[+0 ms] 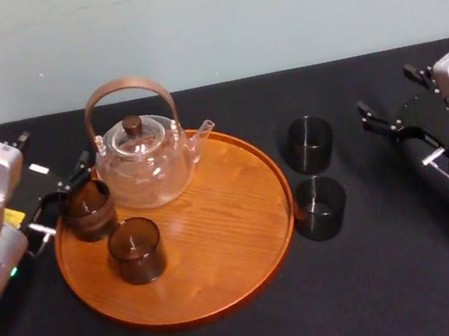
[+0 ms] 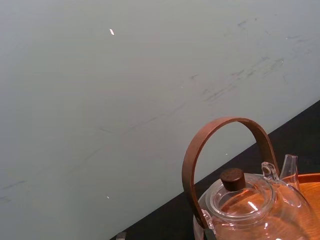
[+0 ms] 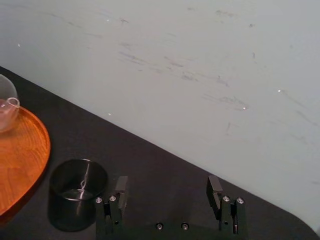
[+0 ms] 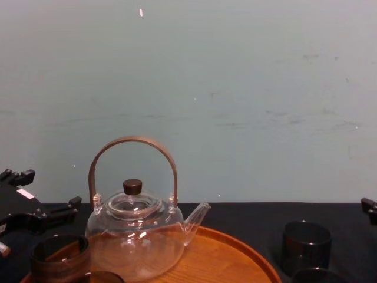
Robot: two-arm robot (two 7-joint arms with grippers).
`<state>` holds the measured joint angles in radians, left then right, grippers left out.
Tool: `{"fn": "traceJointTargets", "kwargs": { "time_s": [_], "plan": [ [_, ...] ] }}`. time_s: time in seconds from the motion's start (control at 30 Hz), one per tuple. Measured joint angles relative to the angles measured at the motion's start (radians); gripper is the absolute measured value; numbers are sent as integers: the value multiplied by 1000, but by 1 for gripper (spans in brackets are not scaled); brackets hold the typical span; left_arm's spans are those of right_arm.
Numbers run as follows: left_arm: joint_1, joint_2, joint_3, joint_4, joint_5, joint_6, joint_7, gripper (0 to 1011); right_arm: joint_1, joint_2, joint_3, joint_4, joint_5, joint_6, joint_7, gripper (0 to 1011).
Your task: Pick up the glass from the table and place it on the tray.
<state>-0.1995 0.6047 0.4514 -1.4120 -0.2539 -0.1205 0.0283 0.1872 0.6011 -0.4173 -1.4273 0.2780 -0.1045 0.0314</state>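
Glasses, four, dark and upright, mouths up, long axes vertical. Two stand on the single round wooden tray (image 1: 229, 245): the rim glass (image 1: 88, 210) at its left edge and the inner glass (image 1: 136, 250) just inside. Two stand on the black table (image 1: 398, 277) just right of the tray: the far glass (image 1: 310, 143) and the near glass (image 1: 320, 206). One glass teapot (image 1: 144, 160) occupies the tray's back left. Beside the rim glass is the left gripper (image 1: 64, 196), fingers spread; well right of the tray is the right gripper (image 1: 386, 125), fingers wide apart.

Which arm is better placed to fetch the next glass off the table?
Right. The right tool is open beside the far glass and near glass on the table; the left tool sits at the tray's other side.
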Motion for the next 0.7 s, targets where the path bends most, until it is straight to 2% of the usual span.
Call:
{"fn": "traceJointTargets", "kwargs": {
  "time_s": [0.37, 0.57, 0.7],
  "plan": [
    [0, 0, 0, 0, 0, 0, 0, 1001, -58, 26, 60, -80, 88, 53, 83, 1002],
    [0, 0, 0, 0, 0, 0, 0, 1001, -122, 71, 94, -152, 137, 80, 161, 1003],
    [0, 0, 0, 0, 0, 0, 0, 1001, -147, 95, 104, -176, 151, 84, 202, 1002]
  ]
}}
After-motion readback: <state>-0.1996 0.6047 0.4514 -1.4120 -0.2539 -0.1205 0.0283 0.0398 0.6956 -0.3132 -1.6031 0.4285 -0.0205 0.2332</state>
